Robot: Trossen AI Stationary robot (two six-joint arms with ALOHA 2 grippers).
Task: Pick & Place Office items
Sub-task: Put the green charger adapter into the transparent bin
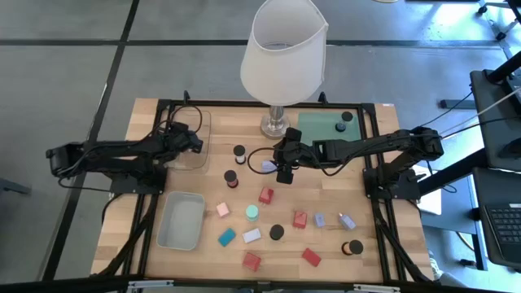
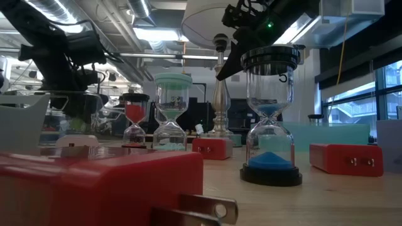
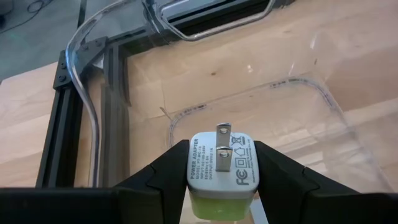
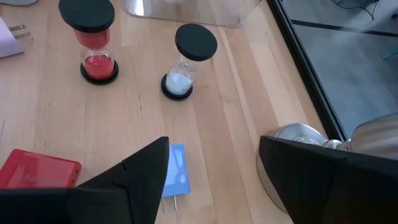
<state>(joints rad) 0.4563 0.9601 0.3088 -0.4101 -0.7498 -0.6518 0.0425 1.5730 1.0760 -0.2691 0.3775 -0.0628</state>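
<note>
The office items are small plug adapters and little hourglasses spread over the wooden table. My left gripper (image 1: 191, 142) hangs over the clear tray (image 1: 203, 130) at the table's far left, shut on a yellow-green adapter with a white pronged face (image 3: 221, 165). My right gripper (image 4: 214, 146) is open and hovers near the table's middle (image 1: 285, 169), beside the lamp base (image 4: 298, 137). A blue adapter (image 4: 178, 167) lies flat on the wood just under one of its fingers. A red-sand hourglass (image 4: 96, 43) and a white-sand hourglass (image 4: 186, 62) stand upright beyond it. My left gripper pinches the yellow-green adapter between its two fingers (image 3: 165, 174), one on each opposite side wall (image 3: 194, 171). The fingers come from above, slanting down. The pronged white face (image 3: 224, 155) points back toward the wrist. The adapter is lifted clear above the clear tray's floor (image 3: 292, 124).
The big white-shaded lamp (image 1: 281, 49) stands at the far middle, with a green mat (image 1: 326, 126) to its right. A grey-blue bin (image 1: 181, 220) sits near left. Red, pink, lavender and teal adapters and several hourglasses (image 2: 270, 125) crowd the near half. A red adapter (image 4: 37, 168) lies near the right gripper.
</note>
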